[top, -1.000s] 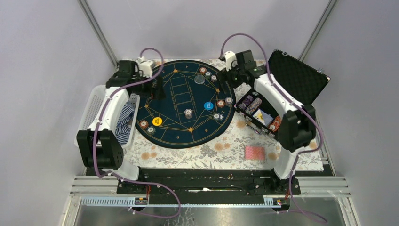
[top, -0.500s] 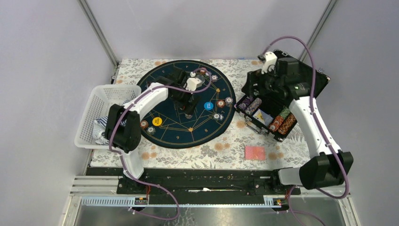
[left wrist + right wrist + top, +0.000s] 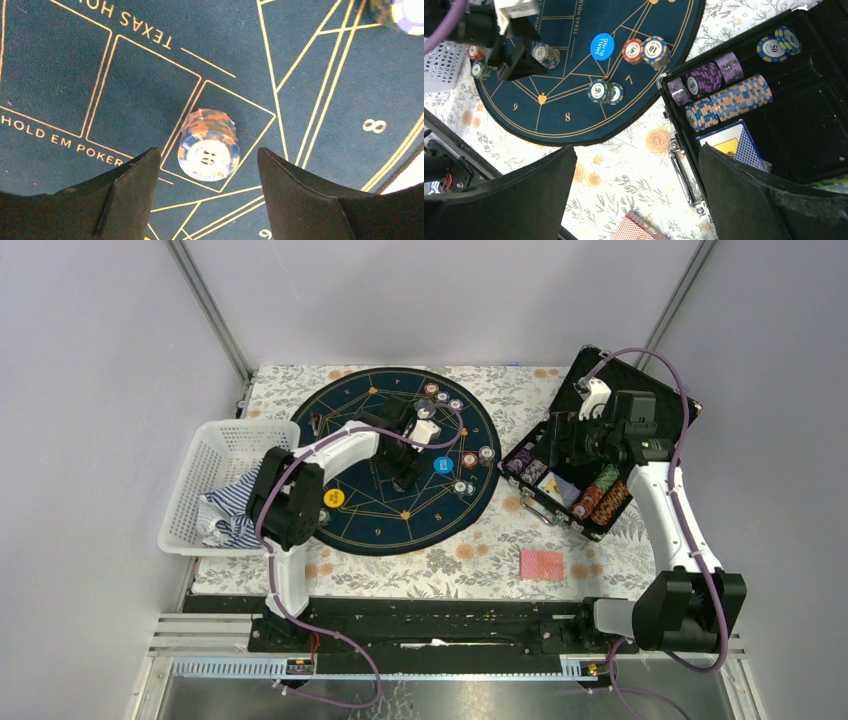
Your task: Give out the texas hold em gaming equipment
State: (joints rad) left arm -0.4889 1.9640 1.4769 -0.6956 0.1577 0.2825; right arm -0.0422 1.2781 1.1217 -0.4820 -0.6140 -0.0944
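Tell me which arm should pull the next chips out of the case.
Right. The right end effector hangs open at the edge of the case, with the chip rows in its camera's view. The left end effector is over the mat, open above a chip stack standing there.

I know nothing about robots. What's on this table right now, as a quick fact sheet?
left gripper: open, fingers on either side of a chip stack marked 10
right gripper: open, empty, above the flowered cloth beside the case
case: lid up, holding chip rows and a blue card pack
mat: several chip stacks, blue button, yellow button
red deck: on the flowered cloth
basket: left of the mat, striped cloth inside
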